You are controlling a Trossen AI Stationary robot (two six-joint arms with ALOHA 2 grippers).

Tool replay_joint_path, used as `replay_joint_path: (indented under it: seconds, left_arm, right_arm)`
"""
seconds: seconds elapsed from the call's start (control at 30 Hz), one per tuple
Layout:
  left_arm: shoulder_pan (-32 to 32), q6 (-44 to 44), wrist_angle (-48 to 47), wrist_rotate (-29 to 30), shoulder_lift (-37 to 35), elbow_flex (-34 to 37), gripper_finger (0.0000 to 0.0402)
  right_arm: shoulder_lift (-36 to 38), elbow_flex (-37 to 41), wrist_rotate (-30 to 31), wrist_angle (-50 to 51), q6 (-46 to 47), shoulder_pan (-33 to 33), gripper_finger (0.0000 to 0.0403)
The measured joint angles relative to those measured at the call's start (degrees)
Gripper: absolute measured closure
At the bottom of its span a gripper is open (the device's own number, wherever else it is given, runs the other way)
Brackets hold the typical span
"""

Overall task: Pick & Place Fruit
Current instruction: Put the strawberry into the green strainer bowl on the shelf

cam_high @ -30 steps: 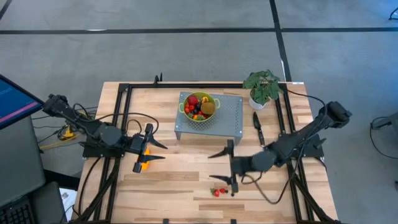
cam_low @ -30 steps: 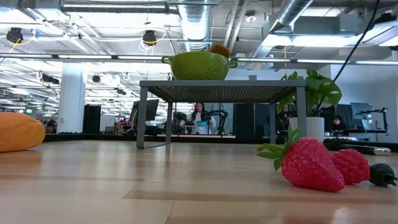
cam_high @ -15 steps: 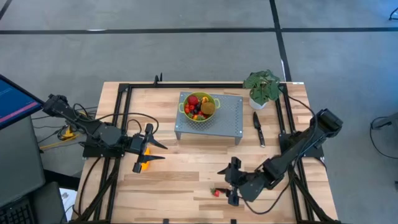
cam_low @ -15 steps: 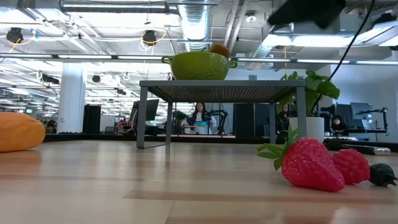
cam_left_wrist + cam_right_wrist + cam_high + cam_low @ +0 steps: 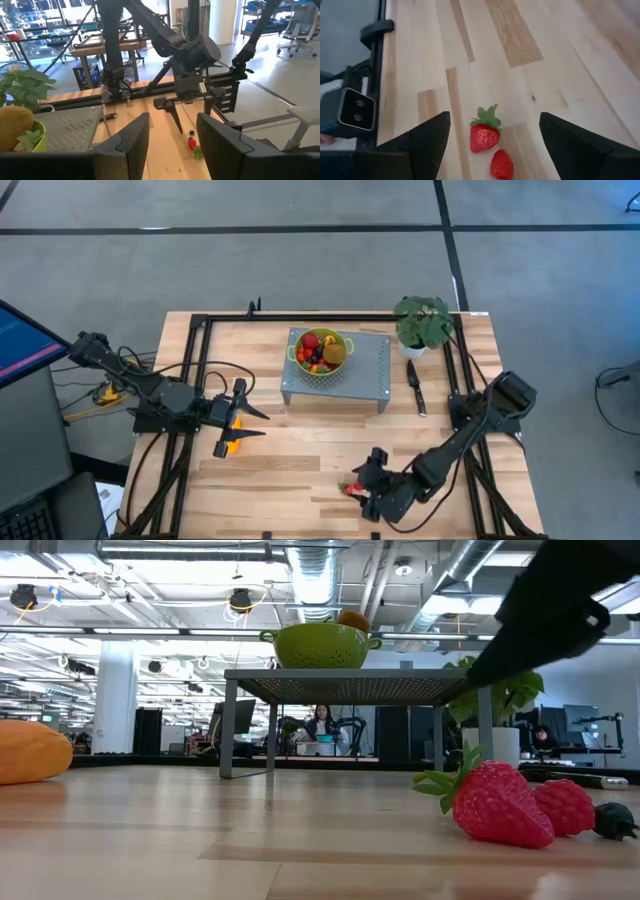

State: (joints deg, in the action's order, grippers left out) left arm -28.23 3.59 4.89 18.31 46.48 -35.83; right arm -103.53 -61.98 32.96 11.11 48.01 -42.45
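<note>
- right gripper (image 5: pixel 368 485) jaws wide apart, low over strawberry, raspberry and dark berry at table's near edge; nothing held
- left gripper (image 5: pixel 243 420) half-spread, empty, by orange fruit (image 5: pixel 232 445)
- green bowl (image 5: pixel 322 352) of fruit on grey stand (image 5: pixel 370 370)

I see bare wood all round the strawberry, raspberry and dark berry, so my right gripper (image 5: pixel 372 486) has clear room above them. The raised mesh stand (image 5: pixel 365 370), knife (image 5: pixel 415 387) and potted plant (image 5: pixel 421 321) block the far side.
</note>
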Motion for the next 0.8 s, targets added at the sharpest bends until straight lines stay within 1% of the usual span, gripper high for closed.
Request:
replay_joint_path:
  seconds: [0.3,0.43,0.57,0.8]
  left_arm:
    - [0.0,0.0,0.3,0.2,0.0,0.0,0.0244]
    - [0.0,0.0,0.4,0.2,0.0,0.0,0.0244]
    - [0.0,0.0,0.5,0.2,0.0,0.0,0.0244]
    - [0.0,0.0,0.9,0.1,0.0,0.0,0.0244]
  right_arm:
    - [-3.6,0.0,-0.1,-1.6,0.5,1.0,0.0101]
    - [-4.7,0.0,-0.1,-4.3,0.3,1.0,0.0101]
    - [-5.8,-0.1,-0.1,-5.0,0.3,0.9,0.0101]
    - [-11.3,-2.4,-0.9,-5.9,-0.2,0.9,0.0101]
